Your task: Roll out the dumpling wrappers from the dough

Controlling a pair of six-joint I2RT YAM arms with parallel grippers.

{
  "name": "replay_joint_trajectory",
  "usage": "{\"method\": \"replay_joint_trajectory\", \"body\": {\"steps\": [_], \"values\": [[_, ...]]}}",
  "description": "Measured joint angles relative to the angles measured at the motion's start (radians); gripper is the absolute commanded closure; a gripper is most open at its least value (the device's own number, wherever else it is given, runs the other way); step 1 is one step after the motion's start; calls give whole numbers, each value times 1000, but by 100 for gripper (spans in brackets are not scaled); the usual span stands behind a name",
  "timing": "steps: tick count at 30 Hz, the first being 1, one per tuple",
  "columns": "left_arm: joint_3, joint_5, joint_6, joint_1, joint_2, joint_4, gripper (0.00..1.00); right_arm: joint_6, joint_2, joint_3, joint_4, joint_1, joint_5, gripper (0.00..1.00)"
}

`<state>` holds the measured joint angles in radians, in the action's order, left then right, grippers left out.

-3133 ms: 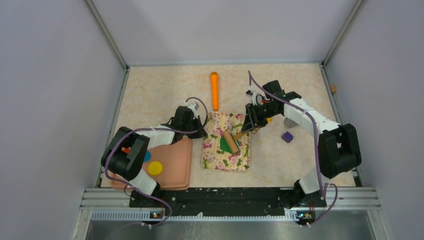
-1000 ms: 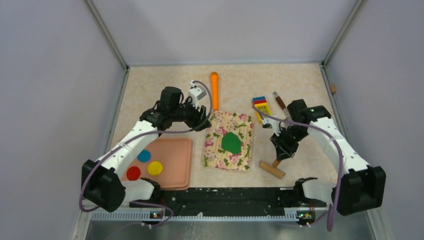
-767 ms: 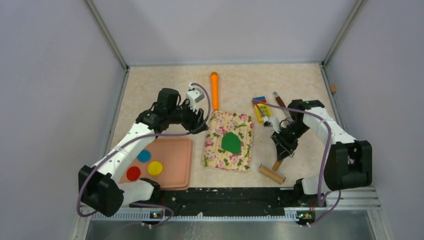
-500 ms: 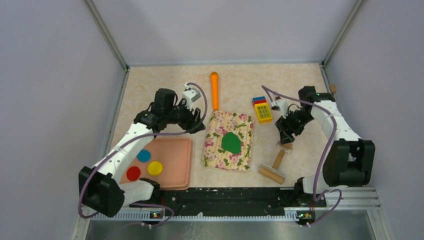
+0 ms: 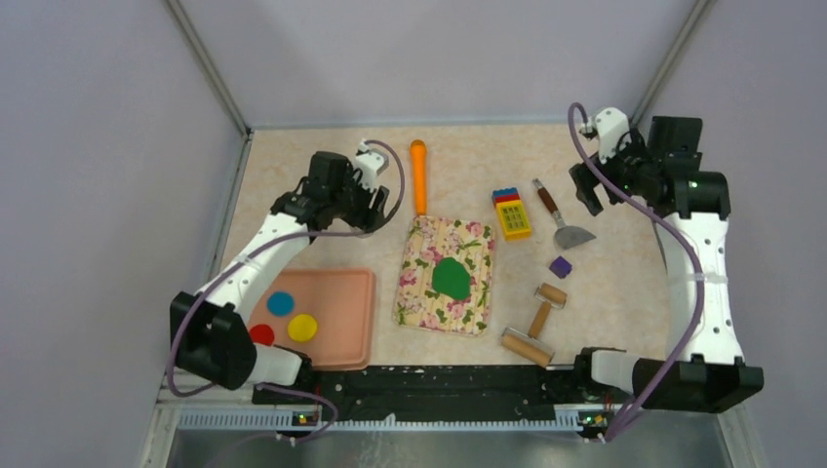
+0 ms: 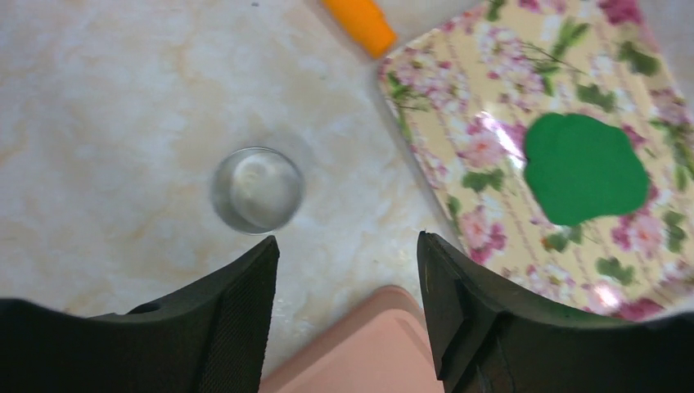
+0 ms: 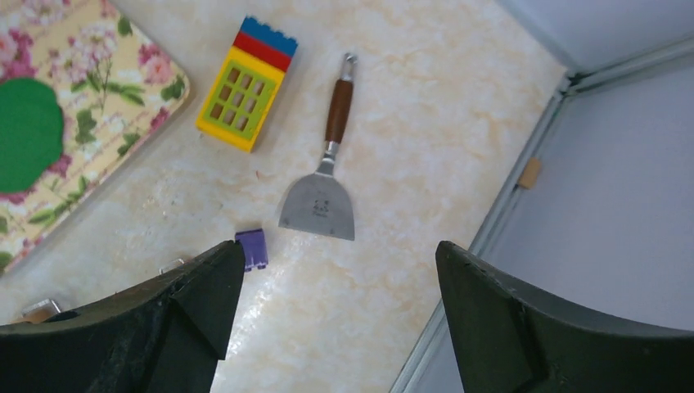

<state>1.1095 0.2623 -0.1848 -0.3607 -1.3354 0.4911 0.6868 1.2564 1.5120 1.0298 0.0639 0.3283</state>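
Dough [image 5: 451, 279] on floral mat [image 5: 437, 239], roller [image 5: 528, 346] nearby

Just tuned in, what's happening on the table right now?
Nothing is being held. The green dough lies flattened on the floral mat, and the rolling pin lies on the table to the mat's right. The left gripper, open, hovers by a small clear round cup. The right gripper, also open, hangs over the scraper. A blue wrapper, a yellow wrapper and a red wrapper sit on the pink tray.

Left claw [image 6: 348, 246], right claw [image 7: 340, 250] agape
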Motion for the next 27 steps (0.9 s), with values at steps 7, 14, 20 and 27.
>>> {"method": "replay_joint_trajectory", "body": {"steps": [7,14,20,27], "values": [[248,-156,45,63,-269,61,48,-213,-76,108,17,0,-32,37],[406,-201,87,128,-484,184,51,-306,-112,-62,84,0,-16,40],[416,-200,105,167,-564,242,55,-319,-151,-93,109,0,-9,40],[416,-188,106,191,-615,263,63,-330,-174,-93,108,0,7,40]]}}
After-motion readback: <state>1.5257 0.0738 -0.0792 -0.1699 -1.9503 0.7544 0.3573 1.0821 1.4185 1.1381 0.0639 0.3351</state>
